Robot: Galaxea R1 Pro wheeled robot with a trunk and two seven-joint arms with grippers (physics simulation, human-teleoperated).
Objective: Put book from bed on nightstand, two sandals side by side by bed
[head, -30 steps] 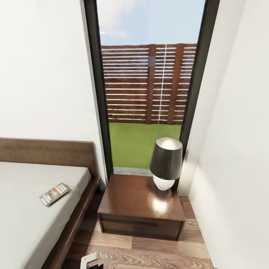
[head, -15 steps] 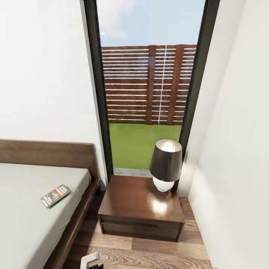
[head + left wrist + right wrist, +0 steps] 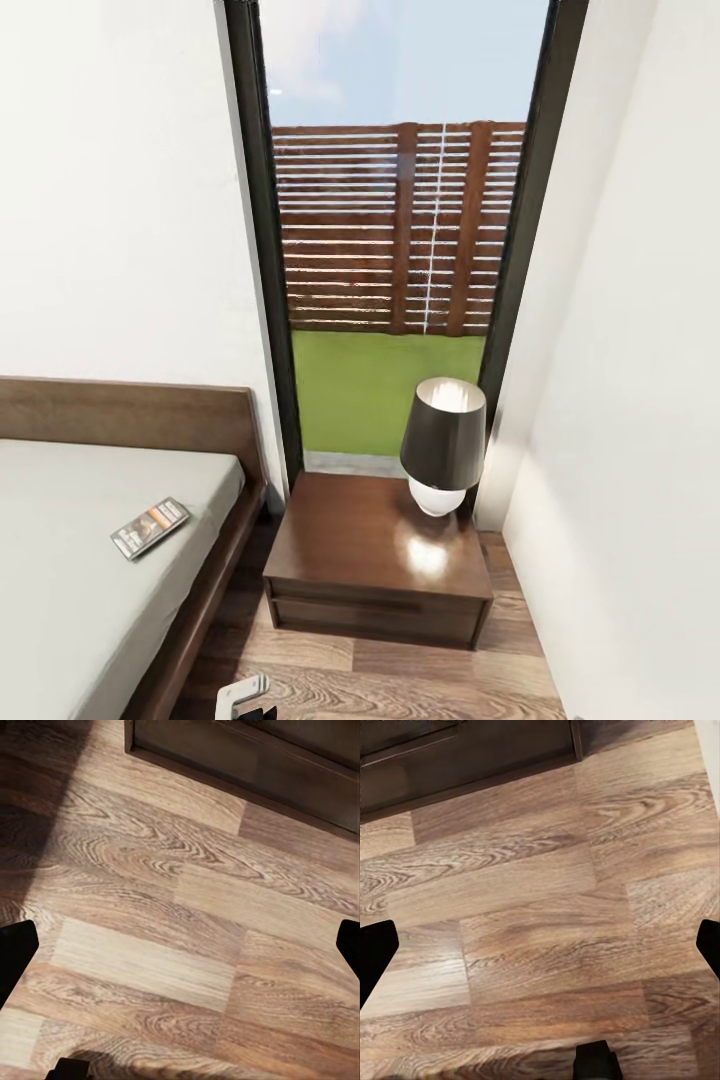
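Note:
The book, dark with an orange band, lies flat on the grey mattress of the bed, near the mattress's right edge and below the headboard. To the right of the bed stands the dark brown nightstand under the window. My left gripper hangs open over bare plank floor, its dark fingertips far apart. My right gripper is open too, above the floor, with nothing between its fingertips. The sandals are out of view.
A lamp with a dark shade and white base takes the nightstand's back right corner. A white wall closes in on the right. A piece of my left arm shows low over the floor. Dark wood furniture edges the right wrist view.
The whole head view has drifted slightly, so the camera has moved a little. The book, bed, nightstand and lamp have stayed where they were.

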